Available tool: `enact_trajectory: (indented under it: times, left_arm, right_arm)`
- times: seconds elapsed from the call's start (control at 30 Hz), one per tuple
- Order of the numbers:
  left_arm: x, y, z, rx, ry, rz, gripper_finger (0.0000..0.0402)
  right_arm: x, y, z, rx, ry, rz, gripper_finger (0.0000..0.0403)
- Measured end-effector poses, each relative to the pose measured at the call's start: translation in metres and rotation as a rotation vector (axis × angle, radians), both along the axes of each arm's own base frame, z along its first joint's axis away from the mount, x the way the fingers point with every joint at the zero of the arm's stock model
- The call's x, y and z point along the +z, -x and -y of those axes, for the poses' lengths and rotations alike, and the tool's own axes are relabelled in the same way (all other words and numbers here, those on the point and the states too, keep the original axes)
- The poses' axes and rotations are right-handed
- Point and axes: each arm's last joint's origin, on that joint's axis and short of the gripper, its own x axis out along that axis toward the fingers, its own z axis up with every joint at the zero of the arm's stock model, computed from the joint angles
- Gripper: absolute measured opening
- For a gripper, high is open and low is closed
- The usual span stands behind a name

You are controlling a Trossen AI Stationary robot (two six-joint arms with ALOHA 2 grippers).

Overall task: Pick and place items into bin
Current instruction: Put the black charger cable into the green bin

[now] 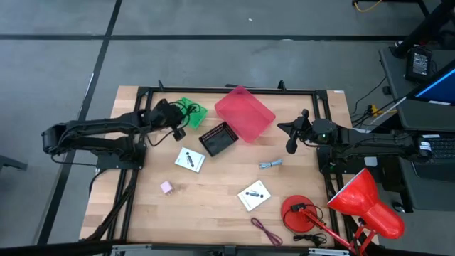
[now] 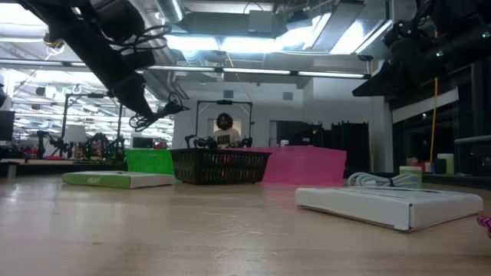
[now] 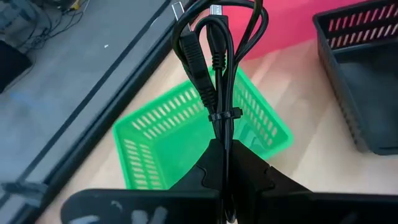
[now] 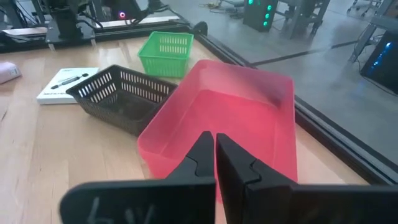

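While our left gripper pinches a bundled black cable above the green basket, we lower it. Our right gripper, fingers closed and empty, hovers at the pink bin's three o'clock.

A: Overhead view: even, diffuse light on the tabletop; shadows beneath objects are short and soft.

B: Low view: bright ceiling panels glare behind the arms, rendering them as dark silhouettes; the nearest wood is blurred.

A: Wrist views: the near fingers are dark and soft, and the pink bin carries a mild sheen.
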Motion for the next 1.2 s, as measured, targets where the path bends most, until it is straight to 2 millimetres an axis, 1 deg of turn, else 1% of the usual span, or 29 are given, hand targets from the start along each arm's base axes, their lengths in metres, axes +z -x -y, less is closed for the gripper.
enact_trajectory:
  times: [0.13,0.27,0.5,0.67,0.77,1.0,1.2]
  left_arm:
    - [0.008,-0.007,-0.016,-0.003,-0.011,-0.04,0.0004]
    - [0.011,-0.012,-0.03,-0.034,-0.007,-0.131,0.0004]
    - [0.002,-0.02,-0.05,-0.112,0.01,-0.283,0.0004]
    - [-0.009,-0.021,-0.059,-0.18,0.053,-0.322,0.0004]
    - [-0.015,-0.021,-0.063,-0.181,0.06,-0.353,0.0004]
    - [-0.021,-0.018,-0.071,-0.178,0.079,-0.378,0.0004]
    - [-0.024,-0.018,-0.073,-0.249,0.044,-0.442,0.0006]
  right_arm:
    - [0.0,0.0,0.0,0.0,0.0,0.002,0.0]
    - [0.0,0.0,0.0,0.0,0.0,0.002,0.0]
    - [0.0,0.0,0.0,0.0,0.001,0.001,0.0]
    - [0.0,0.0,0.0,0.001,0.002,0.0,0.0]
    - [0.0,0.0,0.0,0.001,0.003,0.0,0.0]
    - [0.0,0.0,0.0,0.001,0.003,0.0,0.0]
    - [0.0,0.0,0.0,0.002,0.005,-0.001,0.0]
